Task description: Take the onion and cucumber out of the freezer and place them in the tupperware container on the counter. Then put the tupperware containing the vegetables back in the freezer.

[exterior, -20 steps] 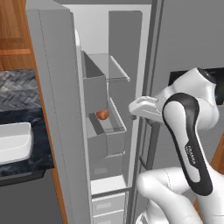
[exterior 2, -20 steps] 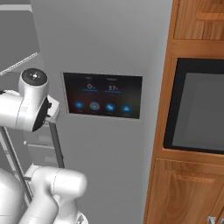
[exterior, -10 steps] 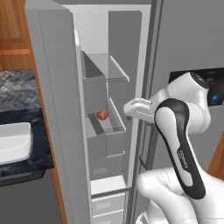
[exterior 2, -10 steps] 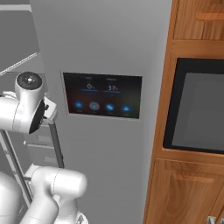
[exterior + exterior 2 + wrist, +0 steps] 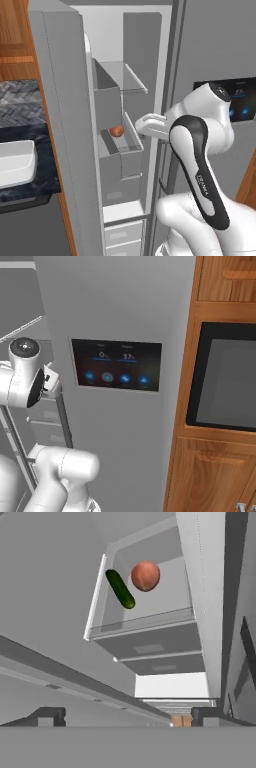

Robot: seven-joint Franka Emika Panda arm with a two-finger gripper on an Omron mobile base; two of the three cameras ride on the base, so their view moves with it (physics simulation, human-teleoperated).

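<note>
So in the hand view the onion (image 5: 145, 576) sits at about 12 o'clock from the wide-open gripper (image 5: 122, 718), well apart; cucumber (image 5: 120, 589) just beside it — long axis 11-to-5 — both on the freezer (image 5: 60, 125) shelf.

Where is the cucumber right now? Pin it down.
In the hand view the cucumber lies on a grey shelf inside the open freezer, just left of the onion, close to it.
</note>
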